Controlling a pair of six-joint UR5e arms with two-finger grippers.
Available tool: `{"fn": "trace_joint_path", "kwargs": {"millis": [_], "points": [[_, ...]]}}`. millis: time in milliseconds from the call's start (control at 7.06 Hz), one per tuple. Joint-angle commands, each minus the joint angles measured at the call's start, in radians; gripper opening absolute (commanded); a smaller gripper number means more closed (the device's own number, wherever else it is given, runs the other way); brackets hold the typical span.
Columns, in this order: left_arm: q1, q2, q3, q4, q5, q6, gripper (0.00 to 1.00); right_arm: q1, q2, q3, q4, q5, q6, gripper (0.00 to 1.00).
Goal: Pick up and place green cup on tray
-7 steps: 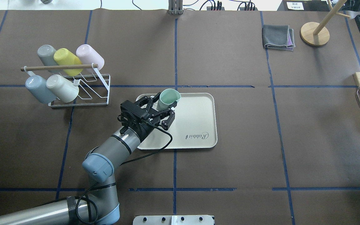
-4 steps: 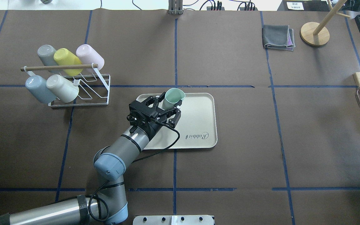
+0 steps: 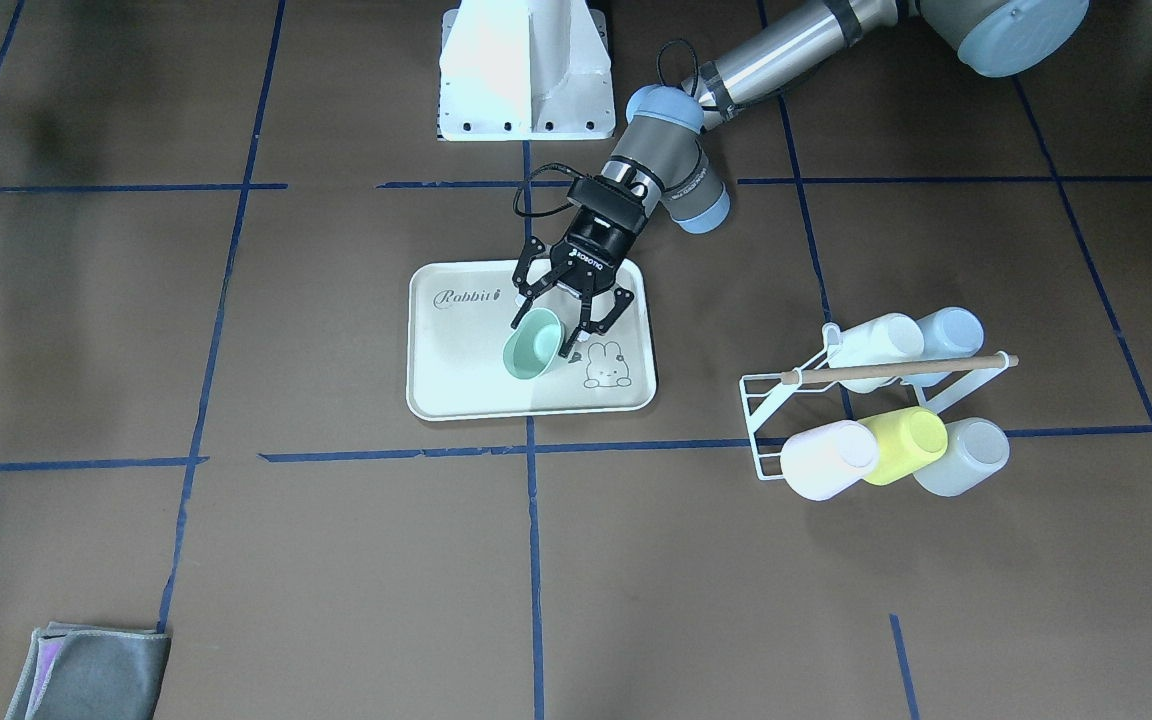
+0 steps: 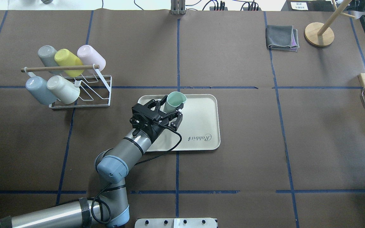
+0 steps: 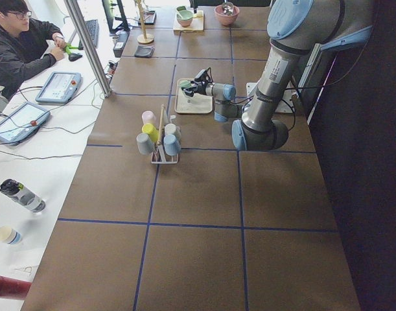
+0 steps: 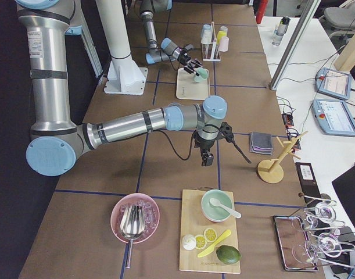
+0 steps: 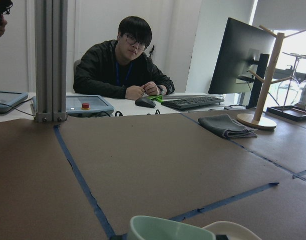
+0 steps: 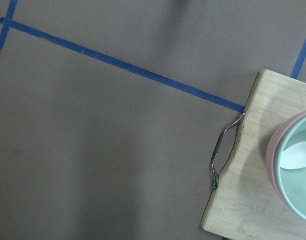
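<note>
The green cup (image 4: 175, 100) is held by the left gripper (image 4: 171, 108), with a finger pressed on each side. The cup is tipped, and its open mouth is turned away from the robot. It is held over the tray (image 4: 201, 126), near the bunny drawing (image 3: 604, 368). Whether the tray is touched cannot be told. The right gripper (image 6: 212, 139) is seen only from far off, above the table (image 4: 249, 152). It is wide open.
</note>
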Motion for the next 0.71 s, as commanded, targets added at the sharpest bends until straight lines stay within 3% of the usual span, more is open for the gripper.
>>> {"fn": "trace_joint_path", "kwargs": {"millis": [0,567], "points": [[-0.001,0.005,0.002,-0.005,-0.007,-0.002,0.78,0.000,0.000,-0.001,0.000,0.000,0.000,1.00],[0.009,0.052,0.002,-0.089,-0.049,0.001,0.84,0.000,0.000,-0.001,0.000,0.000,0.000,1.00]]}}
